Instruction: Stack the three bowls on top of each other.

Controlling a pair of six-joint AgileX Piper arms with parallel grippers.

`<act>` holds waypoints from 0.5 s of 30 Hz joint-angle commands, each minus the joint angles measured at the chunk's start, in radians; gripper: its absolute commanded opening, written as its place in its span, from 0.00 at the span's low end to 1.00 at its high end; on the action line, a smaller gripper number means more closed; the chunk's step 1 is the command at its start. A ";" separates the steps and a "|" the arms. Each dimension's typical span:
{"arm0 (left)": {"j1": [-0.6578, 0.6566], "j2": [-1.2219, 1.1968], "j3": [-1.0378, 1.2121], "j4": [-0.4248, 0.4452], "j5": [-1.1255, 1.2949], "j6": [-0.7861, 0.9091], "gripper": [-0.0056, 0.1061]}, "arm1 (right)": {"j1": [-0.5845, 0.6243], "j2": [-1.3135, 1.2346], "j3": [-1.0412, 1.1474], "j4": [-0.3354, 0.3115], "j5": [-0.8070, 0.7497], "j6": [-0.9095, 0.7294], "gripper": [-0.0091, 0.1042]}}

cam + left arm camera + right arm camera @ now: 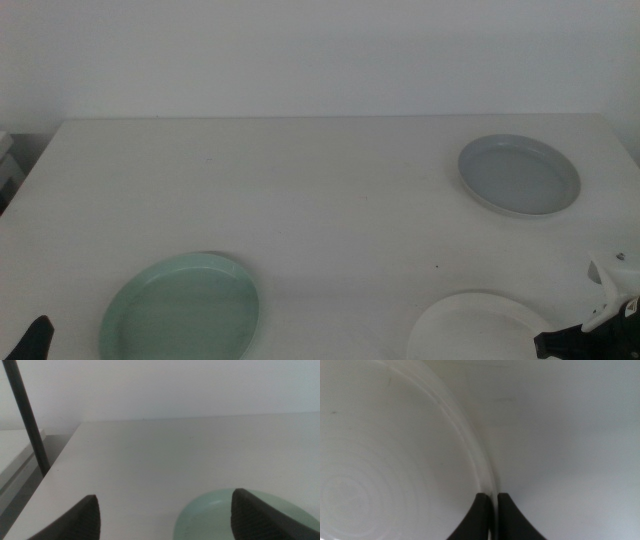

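The left gripper (162, 515) waits at the table's (300, 190) near left corner, only a dark tip showing in the middle view, its jaws spread wide and holding nothing. Just beside it, the green bowl (181, 308) sits flat on the near left of the table. The white bowl (478, 326) lies at the near right edge. The right gripper (490, 512) comes in from the right at that bowl's right rim, jaws clamped on the rim, one inside and one outside. The grey bowl (519, 175) rests at the far right, well apart from the other two.
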 commanded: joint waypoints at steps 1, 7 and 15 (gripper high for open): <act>-0.006 -0.013 -0.004 -0.012 -0.073 -0.008 0.83 | 0.009 -0.044 -0.040 0.012 0.034 0.011 0.07; -0.006 -0.013 -0.004 -0.012 -0.073 -0.008 0.83 | 0.075 -0.093 -0.181 0.036 0.119 0.066 0.07; -0.006 -0.013 -0.004 -0.012 -0.073 -0.008 0.83 | 0.189 0.045 -0.400 0.049 0.121 0.097 0.07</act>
